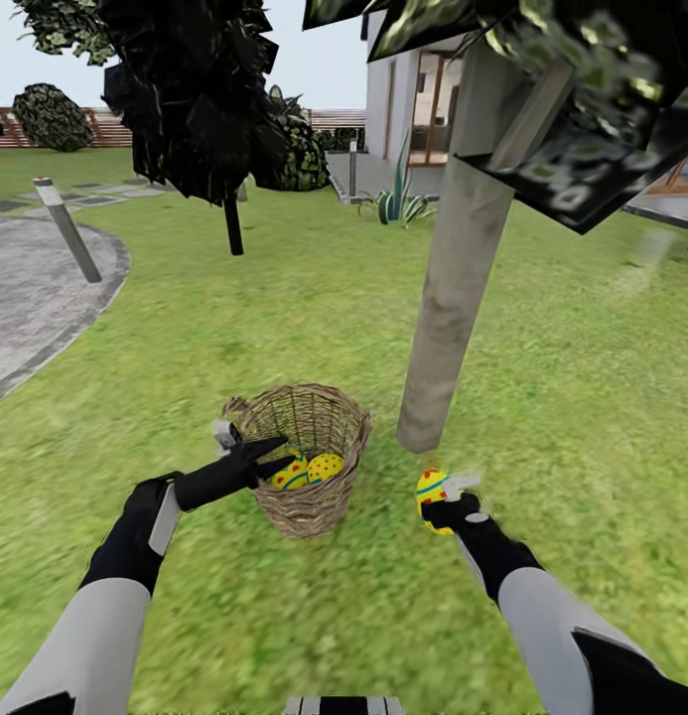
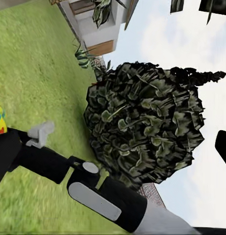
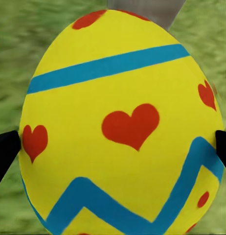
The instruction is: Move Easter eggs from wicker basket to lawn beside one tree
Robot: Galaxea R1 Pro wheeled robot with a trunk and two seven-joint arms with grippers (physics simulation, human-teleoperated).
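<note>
Right gripper [image 1: 445,504] clenched on one Easter egg [image 1: 432,488]; in the right wrist view the black fingertips [image 3: 5,154] press both flanks of this egg [image 3: 120,127], yellow with blue bands and red hearts. Held egg sits just above the lawn [image 1: 314,298], close to the base of the pale-trunked tree [image 1: 453,288], on the robot's side of it. Left gripper [image 1: 274,455] reaches over the near rim of the wicker basket [image 1: 304,457], which stands just left of the tree; jaw gap cannot be told. Two eggs [image 1: 309,469] lie inside the basket, just beyond the left fingertips
</note>
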